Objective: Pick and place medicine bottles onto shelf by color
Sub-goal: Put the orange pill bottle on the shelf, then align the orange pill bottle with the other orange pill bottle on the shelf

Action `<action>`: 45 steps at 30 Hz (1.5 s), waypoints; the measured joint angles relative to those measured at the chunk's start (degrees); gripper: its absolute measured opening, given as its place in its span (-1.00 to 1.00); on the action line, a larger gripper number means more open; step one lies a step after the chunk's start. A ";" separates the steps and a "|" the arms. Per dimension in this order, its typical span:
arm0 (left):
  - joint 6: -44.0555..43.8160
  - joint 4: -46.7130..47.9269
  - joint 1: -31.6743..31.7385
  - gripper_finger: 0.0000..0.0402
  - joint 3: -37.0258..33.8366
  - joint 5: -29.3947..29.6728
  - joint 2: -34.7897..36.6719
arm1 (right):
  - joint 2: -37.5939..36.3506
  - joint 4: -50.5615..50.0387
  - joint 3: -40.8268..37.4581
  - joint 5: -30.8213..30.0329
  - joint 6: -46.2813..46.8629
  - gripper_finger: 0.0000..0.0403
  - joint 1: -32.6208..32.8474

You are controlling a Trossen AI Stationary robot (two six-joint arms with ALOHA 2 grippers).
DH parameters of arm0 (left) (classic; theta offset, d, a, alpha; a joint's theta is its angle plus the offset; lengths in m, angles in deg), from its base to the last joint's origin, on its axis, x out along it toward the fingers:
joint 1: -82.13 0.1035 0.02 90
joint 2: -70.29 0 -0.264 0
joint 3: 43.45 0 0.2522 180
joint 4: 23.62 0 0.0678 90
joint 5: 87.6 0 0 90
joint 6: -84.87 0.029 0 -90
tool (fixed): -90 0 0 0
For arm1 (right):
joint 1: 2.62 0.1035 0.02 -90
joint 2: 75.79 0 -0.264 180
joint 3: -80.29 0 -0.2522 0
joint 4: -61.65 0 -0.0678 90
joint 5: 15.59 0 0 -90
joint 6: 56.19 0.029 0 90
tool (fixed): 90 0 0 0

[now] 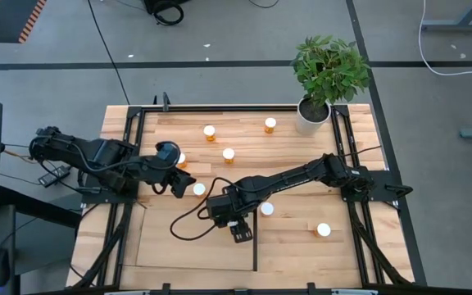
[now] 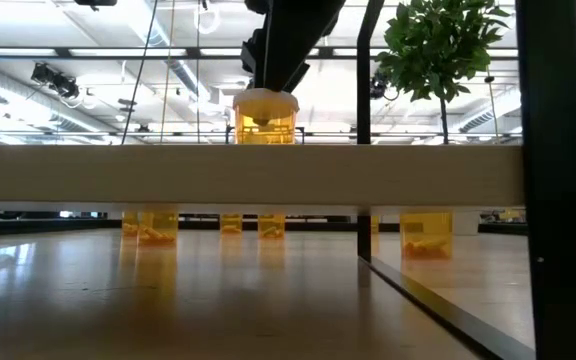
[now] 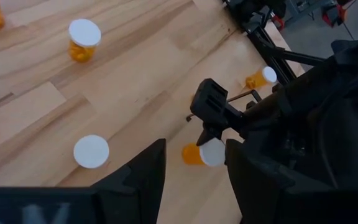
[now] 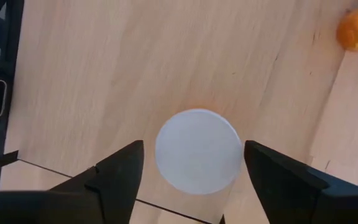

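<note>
The right tool (image 4: 191,180) hangs over the shelf (image 1: 195,242) near the worktop's front edge, fingers apart either side of a pill bottle (image 4: 197,151) standing upright beneath it, not clamped. To finish this placement well, lift straight up without clipping the cap. Farther back, near the left edge, the left tool (image 1: 176,182) waits, fingers apart, among other bottles (image 1: 229,154).

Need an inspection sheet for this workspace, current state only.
Surface: wooden table, bare wood showing.
Job's things: one medicine bottle upright on the shelf; seven other bottles off it.
Clutter: potted plant at a corner.
Grippers: right gripper open, astride that bottle's cap; left gripper open, empty.
Cables: black cable looped over the shelf.
Surroundings: grey floor, loose cables.
</note>
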 joint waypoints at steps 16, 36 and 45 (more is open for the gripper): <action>8.81 2.52 -0.81 -0.02 0.00 0.10 -0.75 | -9.57 -0.87 0.11 2.24 6.07 0.48 -0.38; 36.26 16.27 13.72 0.49 -0.04 -15.29 -23.81 | -33.36 -7.23 0.11 -34.66 32.33 0.48 -2.40; 45.30 12.75 15.79 0.60 -0.04 -18.02 -25.33 | -34.09 -13.59 0.11 -37.76 44.94 0.48 -2.78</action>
